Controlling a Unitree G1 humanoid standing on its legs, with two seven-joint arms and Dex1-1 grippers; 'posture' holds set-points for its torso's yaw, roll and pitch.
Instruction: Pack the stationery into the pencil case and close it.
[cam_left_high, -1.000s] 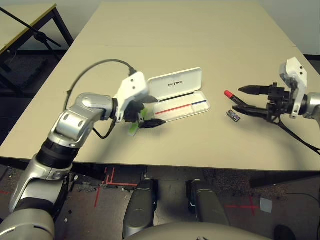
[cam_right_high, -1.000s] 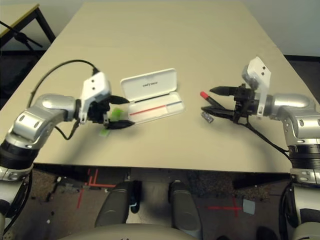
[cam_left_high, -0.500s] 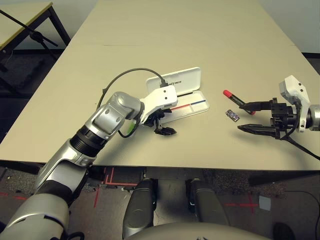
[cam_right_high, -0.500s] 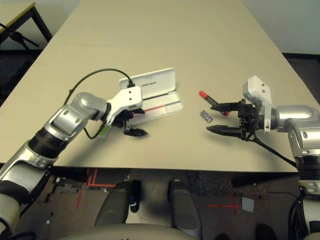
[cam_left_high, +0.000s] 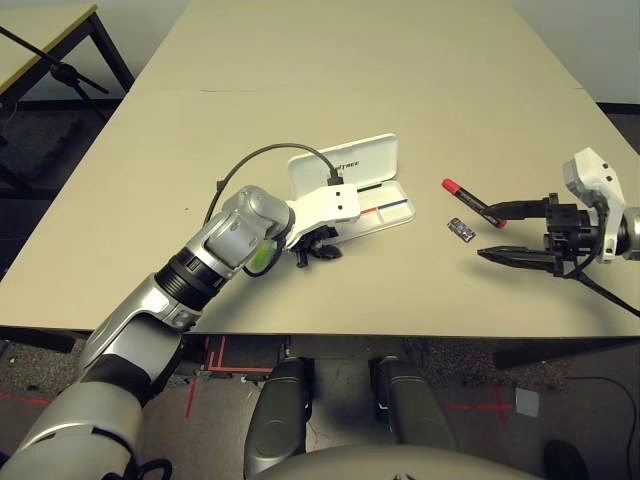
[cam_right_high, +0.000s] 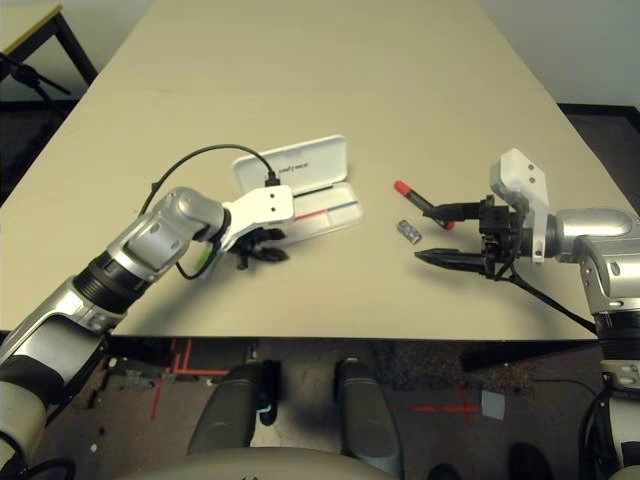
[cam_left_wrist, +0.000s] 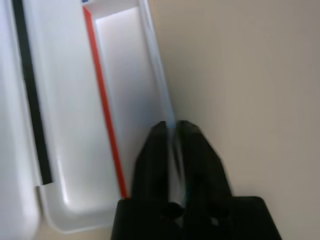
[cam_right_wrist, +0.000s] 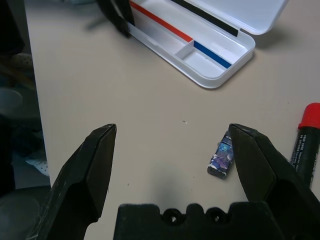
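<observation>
The white pencil case (cam_left_high: 346, 164) lies open at mid-table, lid up, with a red and blue line in its tray (cam_left_wrist: 65, 125). My left gripper (cam_left_high: 318, 248) is shut on the tray's near rim at its left end, and the thin wall is pinched between the black fingers (cam_left_wrist: 150, 155). The light-green highlighter (cam_left_high: 262, 257) lies on the table, partly hidden by my left forearm. To the case's right lie the red marker (cam_left_high: 470, 198) and the small dark piece (cam_left_high: 462, 229). My right gripper (cam_left_high: 487, 232) hovers open just right of that piece (cam_right_wrist: 221, 159).
A cable (cam_left_high: 255, 160) loops over my left wrist. The table's far half (cam_left_high: 380, 70) is bare. Another table with a black stand (cam_left_high: 40, 50) is at the far left. The table's near edge (cam_left_high: 400, 330) runs close below both grippers.
My left gripper has left the highlighter, swung right to the case's near left corner and shut on the tray's rim. The right gripper drew back from the marker, still open.
</observation>
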